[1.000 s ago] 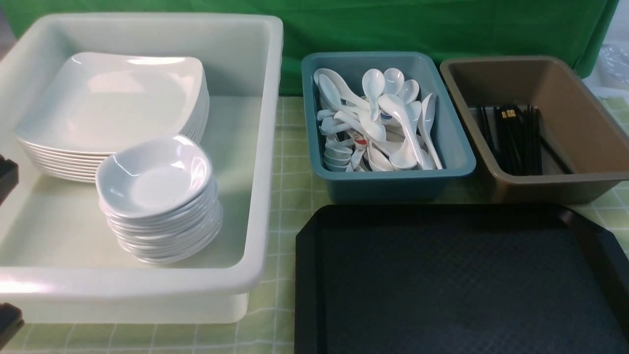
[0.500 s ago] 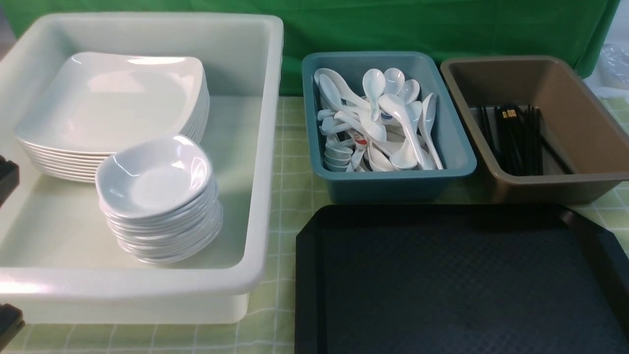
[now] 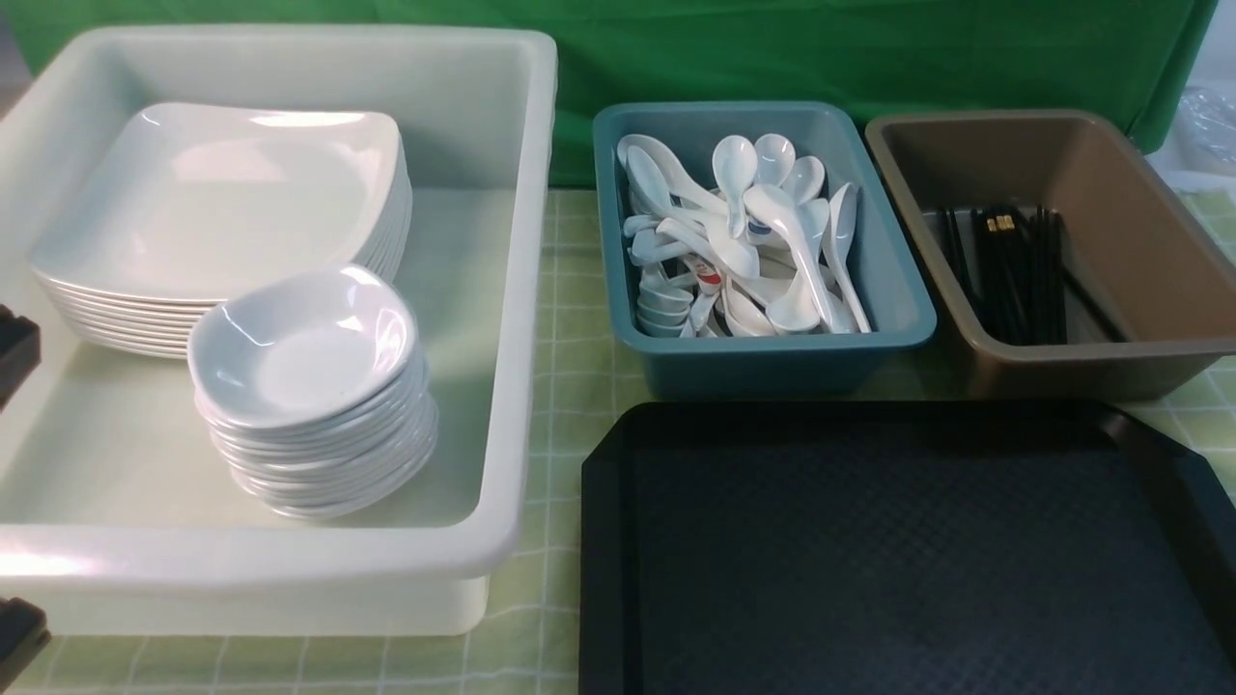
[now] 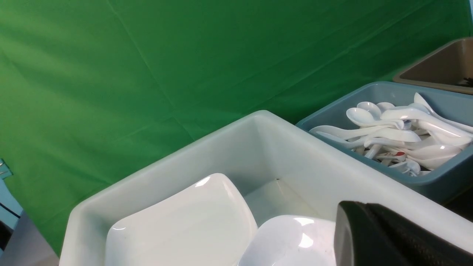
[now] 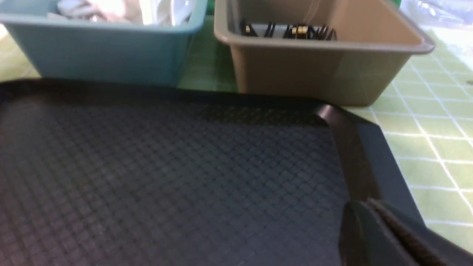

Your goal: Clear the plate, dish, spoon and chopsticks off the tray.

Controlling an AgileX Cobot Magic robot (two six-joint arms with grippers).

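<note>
Front view: nothing had shifted over the last second, and the tray (image 3: 908, 550) lay bare.

Left of the tray, the white tub (image 3: 521, 290) held a stack of plates with the plate (image 3: 222, 193) on top and, nearer the tray, a stack of dishes topped by the dish (image 3: 304, 343); the left gripper (image 4: 391, 240) sat clenched on nothing at the tub's near edge. Behind the tray, the teal bin (image 3: 898, 319) held the spoons (image 3: 763, 241) and the brown bin (image 3: 1139, 251) the chopsticks (image 3: 1014, 265). Over the tray's right corner the right gripper (image 5: 388, 240) hung clenched and empty. By my reading, clearing looked finished.
</note>
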